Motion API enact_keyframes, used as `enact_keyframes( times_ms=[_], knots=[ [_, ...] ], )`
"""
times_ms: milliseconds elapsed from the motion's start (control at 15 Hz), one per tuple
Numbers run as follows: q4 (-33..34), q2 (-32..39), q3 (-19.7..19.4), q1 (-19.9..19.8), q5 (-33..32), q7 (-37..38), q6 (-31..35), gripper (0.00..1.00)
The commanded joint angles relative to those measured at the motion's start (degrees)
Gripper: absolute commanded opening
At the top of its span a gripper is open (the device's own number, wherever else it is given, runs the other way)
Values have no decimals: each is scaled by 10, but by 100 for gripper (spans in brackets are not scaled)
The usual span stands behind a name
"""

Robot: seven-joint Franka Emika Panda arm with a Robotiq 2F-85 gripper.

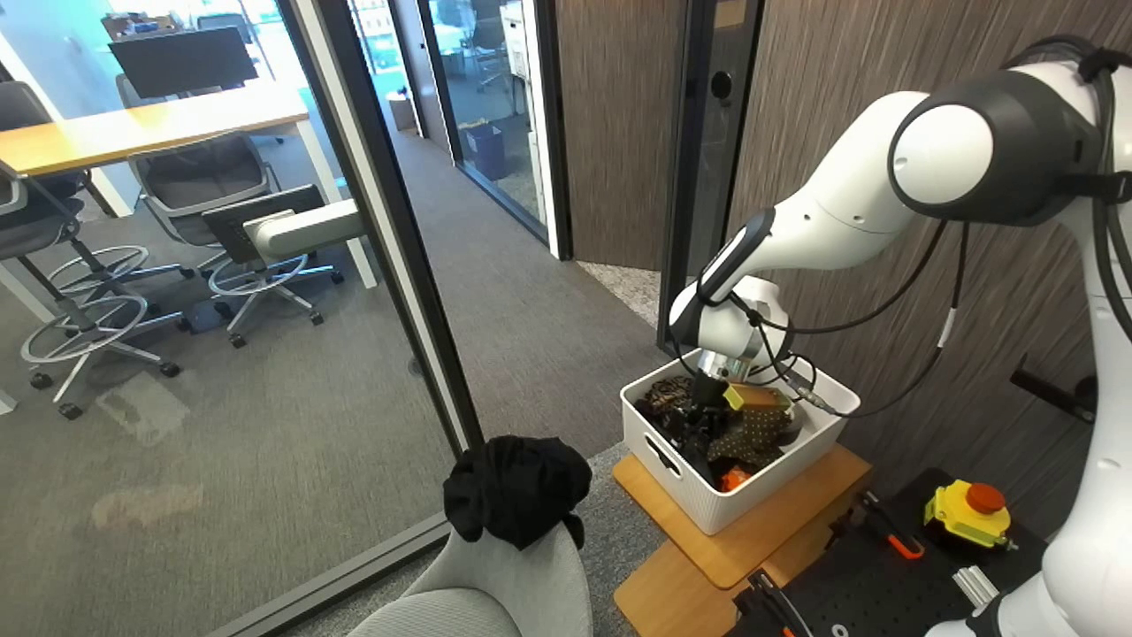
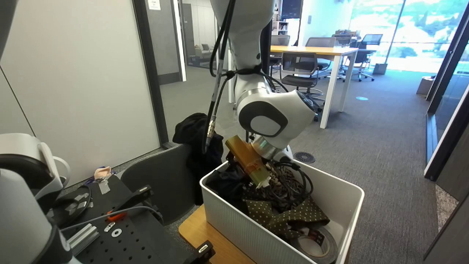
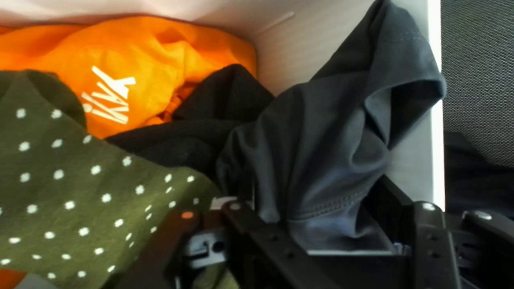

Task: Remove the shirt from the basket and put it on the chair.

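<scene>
Eyeing the chair [image 1: 522, 579], but first the basket [image 2: 234, 222]: pretty sure the shirt [image 3: 309, 148] is the dark grey one inside. I'd pinch deep, then lift straight up. Dotted cloth [image 3: 88, 196] beside it might snag. My gripper [image 3: 323, 196] is spread, shirt loose between its jaws. Tape roll [image 2: 331, 245] in there too.

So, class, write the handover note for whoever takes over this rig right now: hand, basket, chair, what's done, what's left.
Hand: open, down inside the basket, jaws apart, dark grey cloth showing between them; no grip visible.
Basket: on a wooden board near the chair, also holding orange cloth and olive dotted cloth.
Done: black cloth lies over the chair's back; whether that's the shirt meant, I can't tell.
Left: if the dark grey cloth is the shirt, likely close on it, lift it out and lay it on the chair.
</scene>
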Motion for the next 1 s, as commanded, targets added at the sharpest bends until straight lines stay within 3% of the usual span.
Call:
enact_keyframes(
  times_ms=[0,267,400,933],
  knots=[
    [14,8,12,-12,-8,-9,-12,42],
    [15,10,15,-15,-5,-16,-16,14],
    [16,11,17,-18,-3,-23,-19,9],
    [-10,-23,36,-48,27,-80,-51,12]
  ],
)
